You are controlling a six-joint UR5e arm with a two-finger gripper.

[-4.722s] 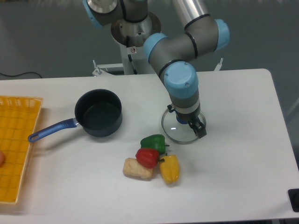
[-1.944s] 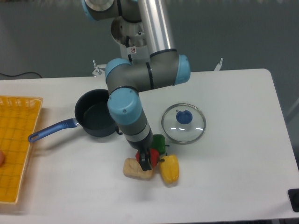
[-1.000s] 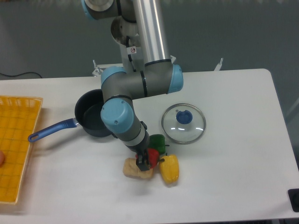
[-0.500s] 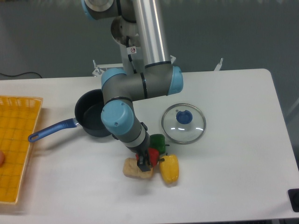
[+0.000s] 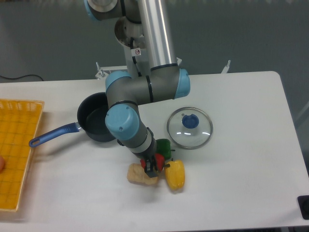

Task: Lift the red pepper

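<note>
The red pepper [image 5: 158,159] lies on the white table [image 5: 241,159] in a tight cluster, and the gripper covers most of it. The green pepper [image 5: 163,146] is just behind it, the yellow pepper [image 5: 175,175] to its right, and a beige bread-like piece [image 5: 137,175] to its front left. My gripper [image 5: 150,166] points down onto the red pepper with its dark fingers set around it. The jaws look open, and red shows on both sides of them. The pepper still rests on the table.
A dark saucepan [image 5: 99,122] with a blue handle stands to the left behind the arm. A glass lid [image 5: 189,127] with a blue knob lies to the right. A yellow basket [image 5: 17,150] sits at the left edge.
The arm swung from over the glass lid to the pepper cluster. In the last second it has sunk slightly lower and to the right over the red pepper. The peppers have not moved.
</note>
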